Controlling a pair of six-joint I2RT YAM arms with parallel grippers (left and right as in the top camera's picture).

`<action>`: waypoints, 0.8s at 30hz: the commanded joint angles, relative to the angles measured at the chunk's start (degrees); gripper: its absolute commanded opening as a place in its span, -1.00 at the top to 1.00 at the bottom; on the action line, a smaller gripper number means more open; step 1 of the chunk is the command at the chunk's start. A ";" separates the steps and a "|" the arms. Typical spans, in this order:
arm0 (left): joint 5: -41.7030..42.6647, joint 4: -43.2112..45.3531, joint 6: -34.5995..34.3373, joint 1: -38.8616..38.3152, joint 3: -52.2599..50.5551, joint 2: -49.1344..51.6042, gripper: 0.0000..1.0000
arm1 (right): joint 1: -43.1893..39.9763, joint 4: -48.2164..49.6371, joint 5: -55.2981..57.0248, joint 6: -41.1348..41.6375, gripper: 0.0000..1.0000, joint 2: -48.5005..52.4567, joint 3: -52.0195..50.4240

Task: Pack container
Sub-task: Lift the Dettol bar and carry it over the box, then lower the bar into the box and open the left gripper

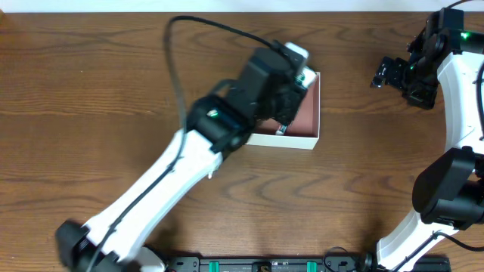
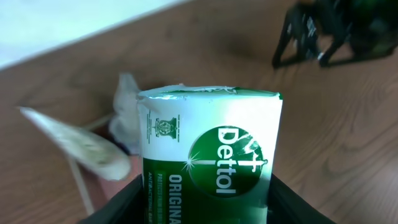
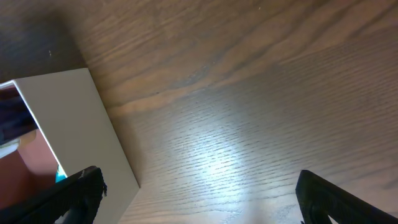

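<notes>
Overhead: L arm (image 1: 174, 174) is nearest the lens. Its left gripper (image 1: 293, 83) is over the container (image 1: 283, 139), which sits mid-table w/ the pink floor partly hidden. Right gripper (image 1: 387, 73) is well apart, far right.

L wrist cam: jaws clamp an upright green-white Dettol soap pack (image 2: 211, 162). Blurry white shape (image 2: 81, 146) to its left, prob. another item.

R wrist cam: fingers (image 3: 78, 190) spread wide, nothing between. Container's white wall is at left.

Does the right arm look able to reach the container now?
Probably yes, at its right wall: the right gripper hangs open beside the container, with bare table between. The left arm, holding soap, covers the container's left part.
</notes>
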 commanded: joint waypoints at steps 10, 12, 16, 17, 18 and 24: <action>-0.28 3.17 -1.84 -1.36 0.48 13.35 -0.01 | -0.42 0.02 0.35 0.70 -0.98 0.22 0.31; -0.50 3.63 -1.84 -1.36 0.48 14.73 -0.01 | -0.42 0.02 0.35 0.70 -0.99 0.22 0.31; -2.21 4.42 -1.88 -1.36 0.48 16.92 -0.01 | -0.42 0.02 0.35 0.70 -0.98 0.22 0.31; -2.38 4.44 -1.86 -1.36 0.48 17.22 -0.01 | -0.42 0.02 0.35 0.70 -0.98 0.22 0.31; -2.38 4.44 -1.86 -1.36 0.48 17.53 -0.02 | -0.42 0.02 0.35 0.70 -0.98 0.22 0.31; -2.40 4.46 -1.84 -1.36 0.48 17.77 -0.22 | -0.33 0.02 0.35 0.70 -0.97 0.22 0.31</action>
